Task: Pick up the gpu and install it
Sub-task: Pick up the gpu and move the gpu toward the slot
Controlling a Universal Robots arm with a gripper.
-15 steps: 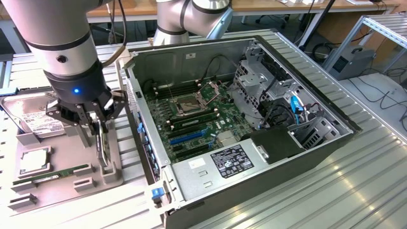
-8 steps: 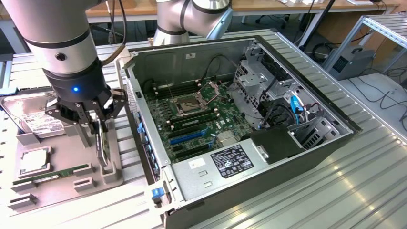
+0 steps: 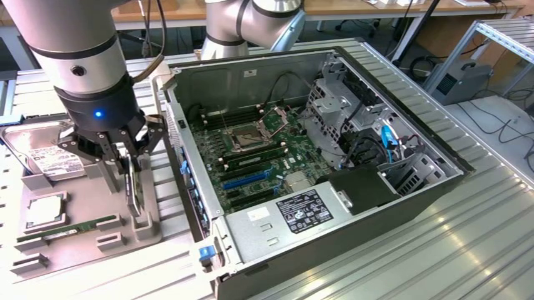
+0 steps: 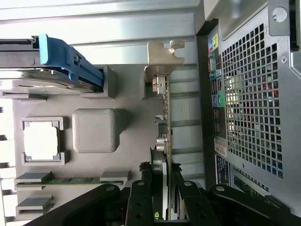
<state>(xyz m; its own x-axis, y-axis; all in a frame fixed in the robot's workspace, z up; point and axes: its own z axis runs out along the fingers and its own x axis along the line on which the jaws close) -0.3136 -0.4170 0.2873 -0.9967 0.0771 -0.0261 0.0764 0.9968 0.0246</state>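
The gpu (image 3: 132,199) hangs from the gripper just above the grey holder (image 3: 84,219), along the holder's edge nearest the open computer case (image 3: 334,250). The holder lies on the desk (image 3: 467,237) at the exterior view's left. The fingers (image 3: 114,170) come down from above and straddle the card's upper edge, drawn in narrow and clamped on it from both sides. In the wrist view the gpu (image 4: 165,117) runs edge-on from between the fingers (image 4: 141,197) to its metal bracket (image 4: 162,54) at the far end.
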